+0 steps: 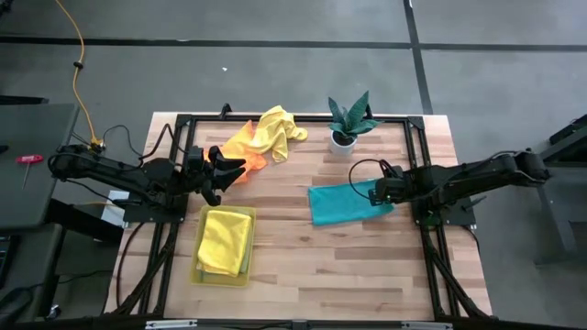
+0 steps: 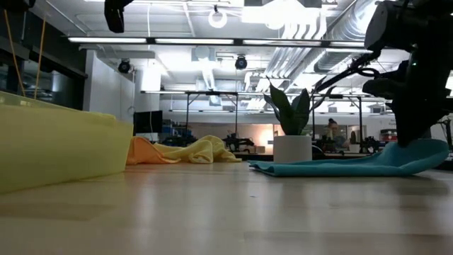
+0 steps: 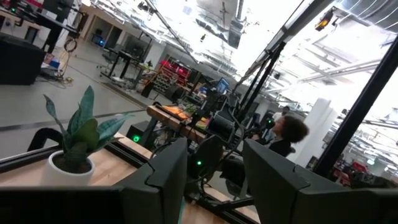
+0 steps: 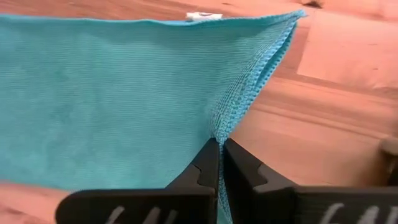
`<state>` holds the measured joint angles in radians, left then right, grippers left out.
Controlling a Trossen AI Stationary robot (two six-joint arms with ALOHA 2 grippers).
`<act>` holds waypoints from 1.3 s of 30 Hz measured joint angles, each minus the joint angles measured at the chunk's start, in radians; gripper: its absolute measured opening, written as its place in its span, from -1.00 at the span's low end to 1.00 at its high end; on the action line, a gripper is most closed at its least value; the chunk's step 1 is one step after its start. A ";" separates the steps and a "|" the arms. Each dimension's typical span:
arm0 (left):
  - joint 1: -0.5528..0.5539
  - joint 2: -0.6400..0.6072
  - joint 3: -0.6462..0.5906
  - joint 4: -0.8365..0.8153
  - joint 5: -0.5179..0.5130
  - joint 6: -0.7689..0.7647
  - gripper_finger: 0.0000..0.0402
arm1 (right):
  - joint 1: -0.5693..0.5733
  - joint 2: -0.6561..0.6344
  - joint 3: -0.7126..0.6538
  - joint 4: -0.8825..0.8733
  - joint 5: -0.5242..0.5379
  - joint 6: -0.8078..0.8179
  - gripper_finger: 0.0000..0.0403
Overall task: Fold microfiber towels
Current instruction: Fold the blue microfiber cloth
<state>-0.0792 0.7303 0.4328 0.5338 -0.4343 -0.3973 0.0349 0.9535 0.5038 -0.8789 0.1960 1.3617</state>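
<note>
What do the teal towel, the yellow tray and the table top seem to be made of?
Teal towel: soft woven cloth, probably microfiber; a fine ribbed weave and a stitched edge show.
Tray: looks like plastic, translucent yellow, with smooth walls.
Table: appears to be wood, pale planks with visible grain and a slight sheen.

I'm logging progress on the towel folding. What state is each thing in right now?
teal towel: folded into a strip, one end pinched and lifted off the table.
right gripper: fingers shut on the teal towel.
left gripper: fingers parted, empty, beside the orange towel.
orange towel: crumpled, unfolded.
loose yellow towel: crumpled, unfolded.
yellow towel in the tray: folded.
tray: holds that towel.
potted plant: upright.
</note>
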 joint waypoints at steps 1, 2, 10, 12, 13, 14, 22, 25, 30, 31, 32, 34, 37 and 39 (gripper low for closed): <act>0.000 0.000 0.000 -0.004 0.000 0.000 -0.27 | 0.000 0.000 0.002 0.007 -0.006 0.000 -1.00; 0.000 0.000 0.000 -0.010 0.000 -0.002 -0.27 | 0.000 0.000 0.009 0.006 -0.009 -0.001 -1.00; 0.000 0.000 0.000 -0.045 0.000 -0.010 -0.27 | 0.001 0.002 0.149 -0.006 0.069 -0.046 -1.00; 0.000 0.000 0.000 -0.046 0.000 -0.010 -0.27 | 0.006 0.004 0.174 0.022 0.087 -0.058 -1.00; 0.000 0.000 0.000 -0.047 0.000 -0.010 -0.27 | 0.007 0.008 0.184 0.042 0.095 -0.060 -1.00; 0.000 0.000 0.000 -0.049 0.000 -0.010 -0.27 | 0.007 0.013 0.190 0.060 0.101 -0.060 -1.00; 0.000 0.000 0.000 -0.052 0.000 -0.010 -0.27 | 0.019 0.137 0.194 0.310 0.100 -0.083 -1.00; 0.000 0.000 0.000 -0.056 0.000 -0.010 -0.27 | 0.039 0.201 0.193 0.414 0.089 -0.080 -1.00; 0.000 0.000 0.000 -0.060 0.000 -0.010 -0.27 | 0.076 0.310 0.204 0.537 0.074 -0.066 -1.00; 0.000 0.000 0.000 -0.062 0.000 -0.010 -0.27 | 0.081 0.331 0.212 0.549 0.073 -0.060 -1.00; 0.000 0.000 0.000 -0.063 0.000 -0.010 -0.27 | 0.087 0.351 0.222 0.554 0.074 -0.060 -1.00; 0.000 0.000 0.000 -0.065 0.000 -0.010 -0.27 | 0.096 0.392 0.247 0.576 0.074 -0.060 -1.00; 0.000 0.000 0.000 -0.066 0.000 -0.010 -0.27 | 0.104 0.450 0.278 0.581 0.074 -0.060 -1.00; 0.000 0.000 0.000 -0.066 0.000 -0.010 -0.27 | 0.108 0.484 0.300 0.600 0.073 -0.060 -1.00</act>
<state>-0.0792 0.7307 0.4332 0.4674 -0.4347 -0.4076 0.1428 1.4376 0.8039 -0.2792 0.2689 1.3015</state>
